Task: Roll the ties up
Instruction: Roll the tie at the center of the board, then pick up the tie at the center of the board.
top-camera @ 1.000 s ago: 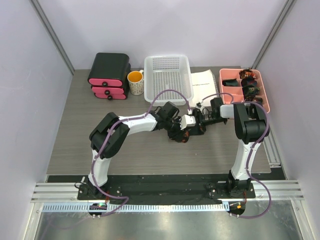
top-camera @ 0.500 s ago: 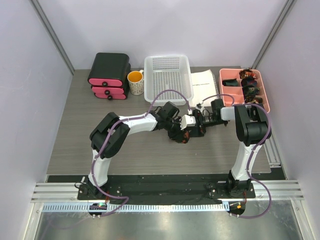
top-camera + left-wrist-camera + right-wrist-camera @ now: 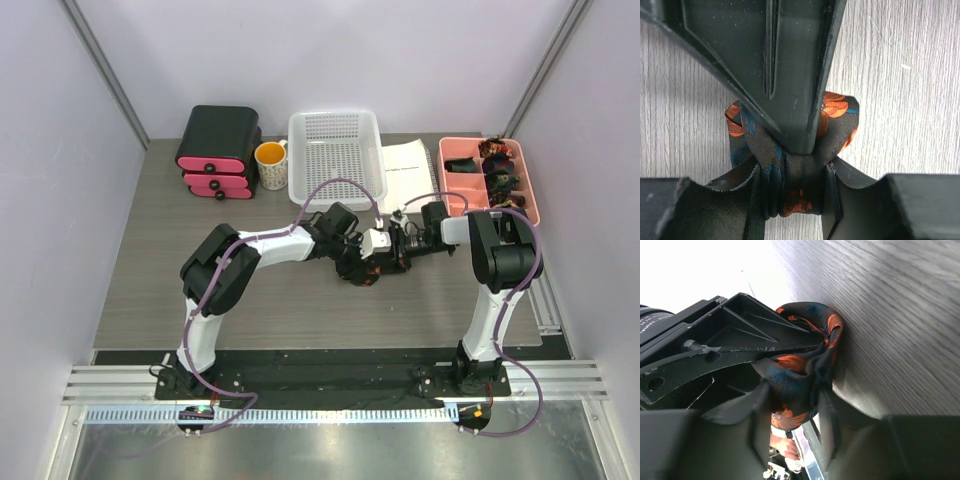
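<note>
Black fabric blotched with orange, the coiled tie (image 3: 836, 107) sits bunched between the narrowed fingers of the left claw (image 3: 790, 197), pinched on both flanks just above the grey wood-grain worktop (image 3: 900, 75). Immediately right of it, the right claw (image 3: 792, 420) meets it tip to tip and clamps the same bundle. Well apart to that claw's right, a pink tray (image 3: 462, 192) holds rolled ties (image 3: 500, 165).
</note>
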Available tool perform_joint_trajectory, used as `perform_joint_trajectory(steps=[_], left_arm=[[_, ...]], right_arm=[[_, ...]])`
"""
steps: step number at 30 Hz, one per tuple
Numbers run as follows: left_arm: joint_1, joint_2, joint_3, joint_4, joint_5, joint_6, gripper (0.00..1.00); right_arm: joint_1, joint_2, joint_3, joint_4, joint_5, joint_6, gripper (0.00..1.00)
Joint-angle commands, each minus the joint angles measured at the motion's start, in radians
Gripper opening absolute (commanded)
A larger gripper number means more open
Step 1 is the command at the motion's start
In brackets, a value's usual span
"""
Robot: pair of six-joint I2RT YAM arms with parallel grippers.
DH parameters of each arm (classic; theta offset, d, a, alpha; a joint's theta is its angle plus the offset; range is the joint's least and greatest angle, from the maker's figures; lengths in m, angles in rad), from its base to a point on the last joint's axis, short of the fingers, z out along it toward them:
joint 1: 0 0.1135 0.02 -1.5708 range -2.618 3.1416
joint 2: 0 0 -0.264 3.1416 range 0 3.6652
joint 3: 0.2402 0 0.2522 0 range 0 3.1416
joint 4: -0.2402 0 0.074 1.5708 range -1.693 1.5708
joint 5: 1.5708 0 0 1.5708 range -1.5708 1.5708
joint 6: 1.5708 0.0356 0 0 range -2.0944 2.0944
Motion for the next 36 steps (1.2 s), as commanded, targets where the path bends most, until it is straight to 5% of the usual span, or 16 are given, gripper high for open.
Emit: perform_joint_trajectory(steps=[1, 4, 13, 17, 26, 31, 36], left_arm=[[0.007, 0.08, -0.037, -0.119, -0.067, -0.007, 0.17], [0.009, 0.074, -0.043, -0.114, -0.067, -0.007, 0.22], [0.038, -0.054, -0.095, -0.042, -0.029, -0.059, 0.73], [0.081, -0.291, -0.213, 0.086, 0.01, -0.114, 1.0], [0.116, -0.757, -0.417, 0.197, -0.154, -0.032, 1.0], [0.114, -0.931, -0.575, 0.22, -0.063, 0.192, 1.0], [0.086, -0.999, -0.673, 0.368, -0.019, 0.234, 1.0]], right_arm=[[0.013, -0.015, -0.012, 0.014, 0.173, -0.008, 0.19], [0.013, -0.02, -0.007, 0.015, 0.189, 0.001, 0.01], [0.01, -0.115, -0.006, -0.058, 0.236, -0.029, 0.01], [0.01, -0.199, 0.002, -0.118, 0.265, -0.074, 0.01], [0.016, -0.395, 0.13, -0.265, 0.306, -0.205, 0.01], [0.038, -0.518, 0.186, -0.346, 0.329, -0.337, 0.01], [0.085, -0.664, 0.197, -0.362, 0.377, -0.397, 0.01]])
